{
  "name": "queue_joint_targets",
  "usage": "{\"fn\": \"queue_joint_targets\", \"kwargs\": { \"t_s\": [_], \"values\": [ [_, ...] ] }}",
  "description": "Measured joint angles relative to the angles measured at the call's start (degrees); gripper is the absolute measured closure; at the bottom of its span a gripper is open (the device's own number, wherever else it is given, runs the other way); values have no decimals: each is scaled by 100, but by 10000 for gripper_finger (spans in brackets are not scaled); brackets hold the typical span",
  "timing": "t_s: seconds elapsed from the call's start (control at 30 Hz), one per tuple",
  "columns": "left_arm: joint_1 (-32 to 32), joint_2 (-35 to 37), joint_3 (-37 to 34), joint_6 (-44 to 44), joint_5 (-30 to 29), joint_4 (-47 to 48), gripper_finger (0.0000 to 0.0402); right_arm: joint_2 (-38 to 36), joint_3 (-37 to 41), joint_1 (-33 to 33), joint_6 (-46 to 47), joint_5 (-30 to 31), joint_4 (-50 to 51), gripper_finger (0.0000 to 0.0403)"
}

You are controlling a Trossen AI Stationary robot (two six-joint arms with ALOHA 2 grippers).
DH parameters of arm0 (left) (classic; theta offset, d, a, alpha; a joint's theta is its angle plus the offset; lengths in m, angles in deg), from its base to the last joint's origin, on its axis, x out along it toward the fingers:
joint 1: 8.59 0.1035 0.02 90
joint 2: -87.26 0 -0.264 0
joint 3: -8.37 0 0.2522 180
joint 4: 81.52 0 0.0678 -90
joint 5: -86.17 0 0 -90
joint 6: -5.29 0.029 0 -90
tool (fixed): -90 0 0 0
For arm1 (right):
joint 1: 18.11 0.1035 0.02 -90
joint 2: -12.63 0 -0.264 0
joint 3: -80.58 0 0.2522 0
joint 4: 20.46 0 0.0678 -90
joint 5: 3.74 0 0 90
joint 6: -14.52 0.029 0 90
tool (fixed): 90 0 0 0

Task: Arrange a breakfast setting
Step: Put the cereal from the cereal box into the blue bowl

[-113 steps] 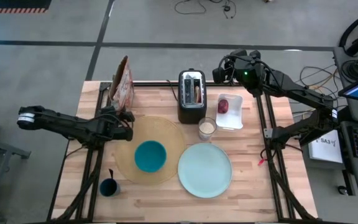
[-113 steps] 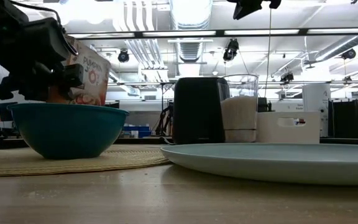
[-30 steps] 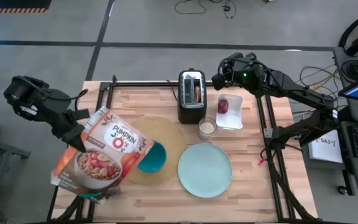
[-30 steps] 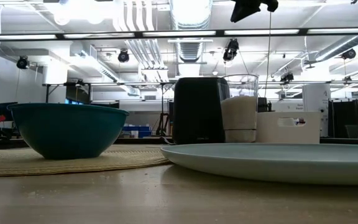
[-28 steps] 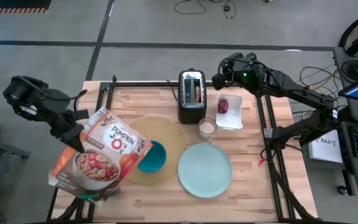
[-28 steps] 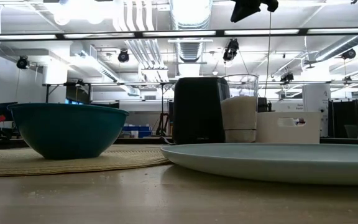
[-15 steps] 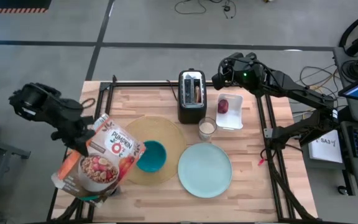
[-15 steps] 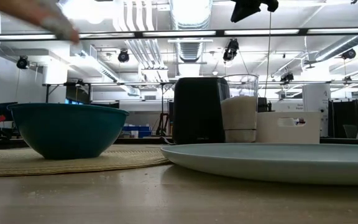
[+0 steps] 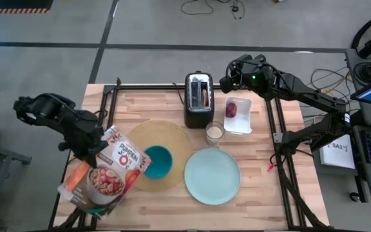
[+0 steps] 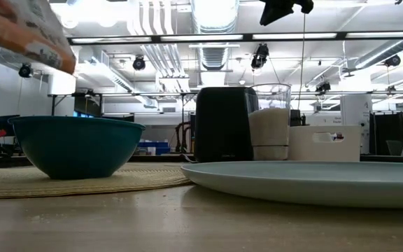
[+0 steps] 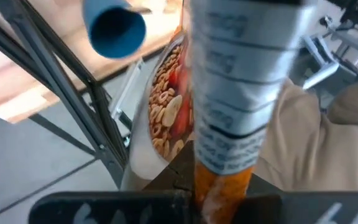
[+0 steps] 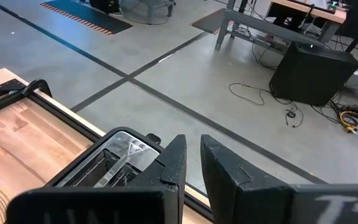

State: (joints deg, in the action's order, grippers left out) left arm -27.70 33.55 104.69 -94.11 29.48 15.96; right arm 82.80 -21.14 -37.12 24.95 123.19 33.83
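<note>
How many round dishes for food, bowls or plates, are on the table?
2: a teal bowl on the round tan placemat, partly under the cereal box, and a large pale-blue plate beside the mat. The box may hide others.

We see a pale wood table (image 9: pixel 263 187) with plank lines and a black frame. The placemat (image 9: pixel 172 138) is tan with faint rings, the bowl (image 9: pixel 158 161) teal, and the plate (image 9: pixel 212 176) pale blue. The cereal box (image 9: pixel 108 173) is mostly greyish brown with orange edges, dark lettering with a red O and a picture of tan cereal rings with red fruit. The cup (image 11: pixel 114 28) is dark blue. The toaster (image 9: pixel 198 102) is black with silvery slots, and the bread (image 9: pixel 204 96) in it is brown. The glass (image 9: pixel 214 133) is clear with a whitish filling. A dark red fruit (image 9: pixel 231 110) lies in a white tray (image 9: pixel 243 125). Both arms are black.
</note>
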Motion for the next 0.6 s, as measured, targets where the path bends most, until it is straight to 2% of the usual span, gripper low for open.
{"fn": "queue_joint_targets", "kwargs": {
  "t_s": [0.17,0.37,0.6],
  "values": [
    [9,-98,55,-17,439,-67,401,0,0,0,1,-2,46,364],
    [42,-147,18,-137,449,-80,401,0,0,0,3,-4,266,365],
    [104,-317,9,-6,198,-142,401,0,0,0,3,-8,353,364]
  ]
}}
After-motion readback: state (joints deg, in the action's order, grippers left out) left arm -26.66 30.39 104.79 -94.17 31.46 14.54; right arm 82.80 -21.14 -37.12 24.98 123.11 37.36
